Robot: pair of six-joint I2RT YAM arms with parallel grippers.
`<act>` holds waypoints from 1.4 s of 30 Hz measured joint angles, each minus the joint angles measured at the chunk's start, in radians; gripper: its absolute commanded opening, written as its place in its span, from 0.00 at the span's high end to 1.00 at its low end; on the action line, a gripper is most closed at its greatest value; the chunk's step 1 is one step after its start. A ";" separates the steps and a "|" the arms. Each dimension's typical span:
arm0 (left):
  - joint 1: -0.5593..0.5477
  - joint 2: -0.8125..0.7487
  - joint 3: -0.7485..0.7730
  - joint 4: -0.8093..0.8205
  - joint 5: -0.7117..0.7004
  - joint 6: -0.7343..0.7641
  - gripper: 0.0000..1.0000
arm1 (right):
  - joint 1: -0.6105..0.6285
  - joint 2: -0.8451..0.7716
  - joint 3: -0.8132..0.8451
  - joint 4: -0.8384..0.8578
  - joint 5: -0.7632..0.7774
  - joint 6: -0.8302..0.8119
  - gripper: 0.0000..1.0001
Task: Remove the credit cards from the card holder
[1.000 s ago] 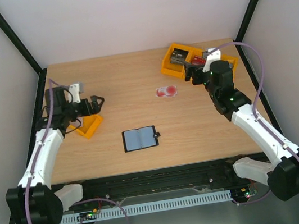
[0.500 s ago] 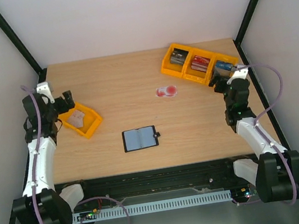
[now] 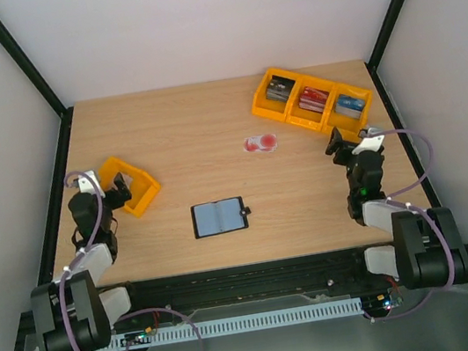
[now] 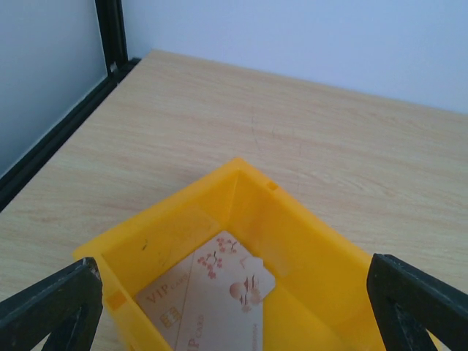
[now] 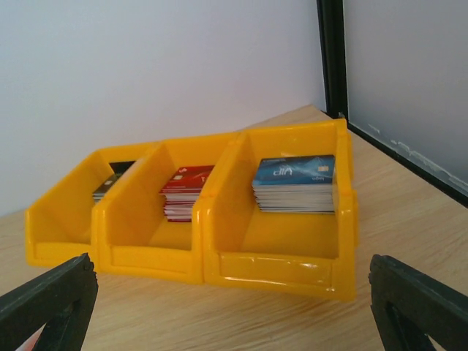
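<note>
Left gripper (image 3: 117,191): fingers spread wide, holding nothing, parked at the open mouth of a single yellow bin (image 4: 307,241) near the left table edge. Right gripper (image 3: 336,141): equally wide, empty, facing a three-bay yellow tray (image 5: 270,270). Both arms folded close to their bases, well apart from the card holder (image 3: 219,217), lying open and flat mid-table, grey-blue pockets up, snap tab to the right.

Some credit cards (image 4: 212,292) in the left bin; a loose card (image 3: 260,143), pale with red blotches, on the table beyond the holder. Cannot tell whether any sit in the pockets.

Judged step: reach for the holder, if anything is left inside. To do it well: pin the black edge with one gripper, narrow the other, pinch only the exposed card lip, draw along the pocket, low and flat. Avoid lifting the whole case.

Readable: "VIP" and "CARD" on the binned cards, with pink blossom print. Lettering on the blue stack (image 5: 294,178) too blurred; red stack (image 5: 183,191) likewise.
</note>
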 measured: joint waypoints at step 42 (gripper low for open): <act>-0.196 0.385 -0.122 0.759 -0.085 0.097 0.01 | -0.030 0.314 -0.076 0.402 -0.152 -0.095 0.01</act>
